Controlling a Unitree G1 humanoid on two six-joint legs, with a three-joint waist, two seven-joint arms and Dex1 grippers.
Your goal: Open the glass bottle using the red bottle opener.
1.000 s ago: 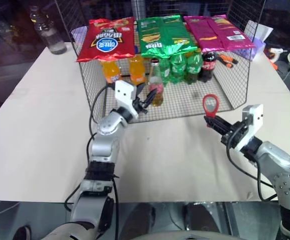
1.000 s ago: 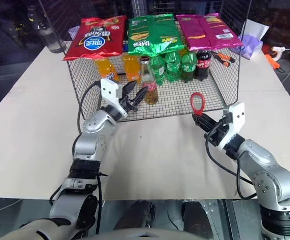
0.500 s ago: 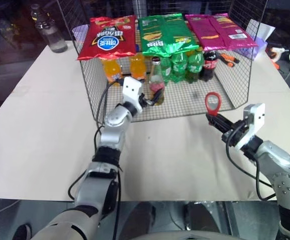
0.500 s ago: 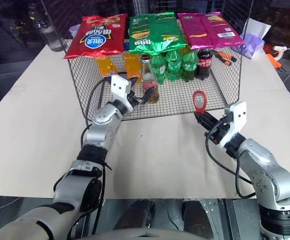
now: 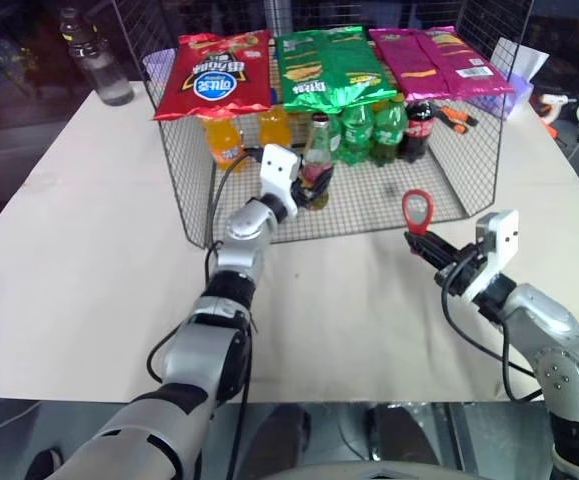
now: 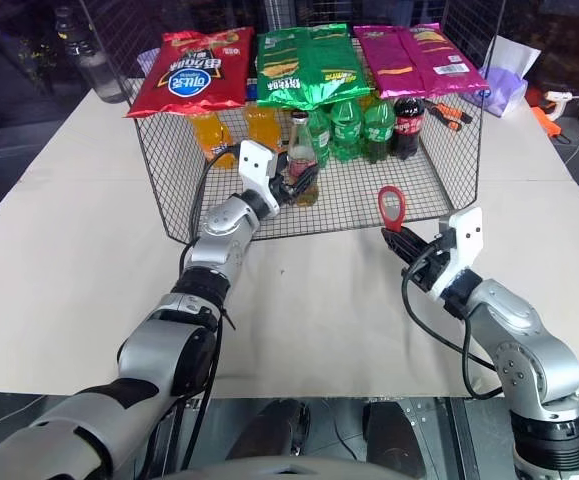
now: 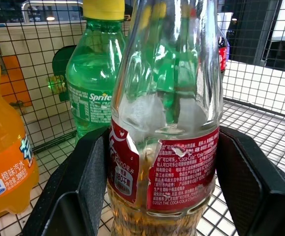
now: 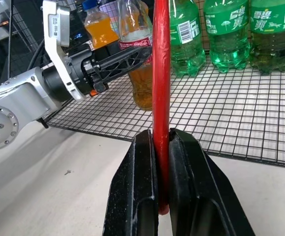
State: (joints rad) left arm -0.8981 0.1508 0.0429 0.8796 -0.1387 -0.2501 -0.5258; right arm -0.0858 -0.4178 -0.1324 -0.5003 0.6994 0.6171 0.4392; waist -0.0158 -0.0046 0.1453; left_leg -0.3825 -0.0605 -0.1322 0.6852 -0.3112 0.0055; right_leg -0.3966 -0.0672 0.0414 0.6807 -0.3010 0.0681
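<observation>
Your left arm was stretched well forward into the open front of the wire cage (image 5: 449,190), and its left gripper (image 5: 309,183) sat spread around the glass bottle (image 5: 315,160), one black finger (image 7: 90,182) on either side of the pink label; whether the pads actually pressed the glass, you couldn't tell. That bottle stood upright on the cage's mesh floor near the front edge, amber liquid low inside it. Your right arm was bent and held low over the tabletop (image 5: 89,250) in front of the cage, and its right gripper (image 5: 427,247) was pinched tight on the handle of the red bottle opener (image 5: 417,210), the loop head standing straight up, well apart from the bottle. Inside the cage you had two orange soda bottles (image 5: 224,140) just beside the glass one on your left, green soda bottles (image 5: 357,128) behind and to your right, and a dark cola bottle (image 5: 416,130) further along. On the cage roof lay a red snack bag (image 5: 212,78), a green bag (image 5: 329,68) and a magenta bag (image 5: 439,58).
</observation>
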